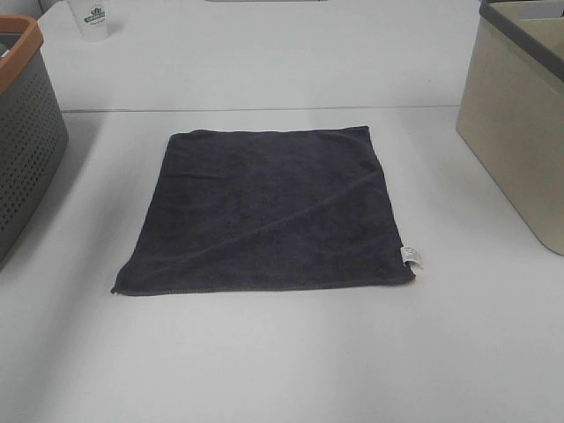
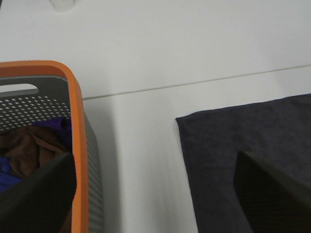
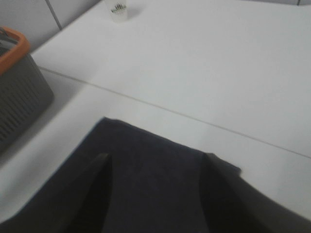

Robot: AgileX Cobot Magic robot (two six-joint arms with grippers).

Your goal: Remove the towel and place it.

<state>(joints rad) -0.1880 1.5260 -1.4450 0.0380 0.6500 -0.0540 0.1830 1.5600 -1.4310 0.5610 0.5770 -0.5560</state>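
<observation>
- One towel [image 1: 269, 210], dark charcoal, lies flat at the centre of the tabletop [image 1: 282, 361]; diagonal crease, white tag [image 1: 411, 256] at its 4 o'clock corner.
- Two containers, both cut off: grey orange-rimmed basket [image 1: 26, 141] at 9 o'clock, beige bin [image 1: 520, 123] at 2 o'clock.
- One cup [image 1: 92, 18] at 11 o'clock, cropped.
- Left end effector [image 2: 155, 189] released, above the towel's edge; right end effector [image 3: 155, 194] released, blurred, over the towel.

The dark grey square microfibre towel [image 1: 269, 211] lies flat mid-table, between the grey perforated orange-rimmed plastic basket [image 1: 26, 141] left and the beige fabric bin [image 1: 520, 132] right.
</observation>
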